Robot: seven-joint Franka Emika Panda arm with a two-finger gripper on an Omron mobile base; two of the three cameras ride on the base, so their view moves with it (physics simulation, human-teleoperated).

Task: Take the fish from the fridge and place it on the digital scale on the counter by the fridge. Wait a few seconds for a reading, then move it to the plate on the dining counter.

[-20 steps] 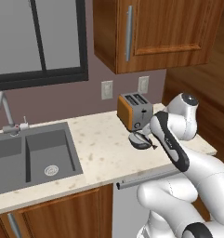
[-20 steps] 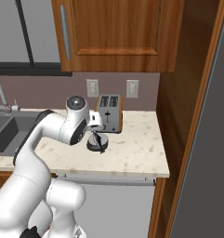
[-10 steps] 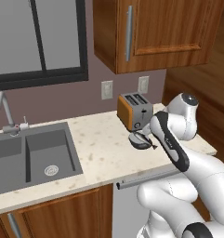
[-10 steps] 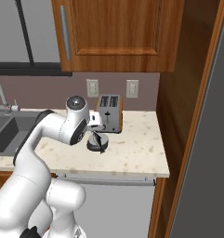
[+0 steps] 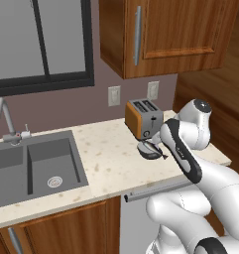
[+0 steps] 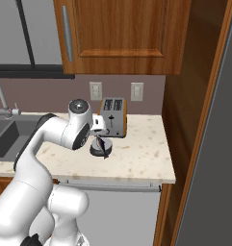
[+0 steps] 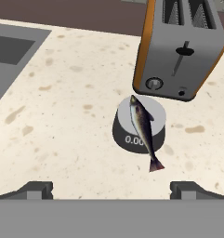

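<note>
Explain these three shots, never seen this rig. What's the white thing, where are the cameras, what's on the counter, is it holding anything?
All three are rendered views of a simulated kitchen at one moment. The white thing is a robot arm on a base that can drive. Two cameras ride on that base behind the arm, one to its left and one to its right, looking forward and down. The third sits on the hand and looks along the gripper; the two dark tips at its bottom are the fingers.

On the speckled counter stands an orange-sided toaster. In front of it is a small dark digital scale with the fish lying across its top, tail hanging over the edge. A sink is set in further along.

The gripper is open above the fish and holds nothing.
</note>
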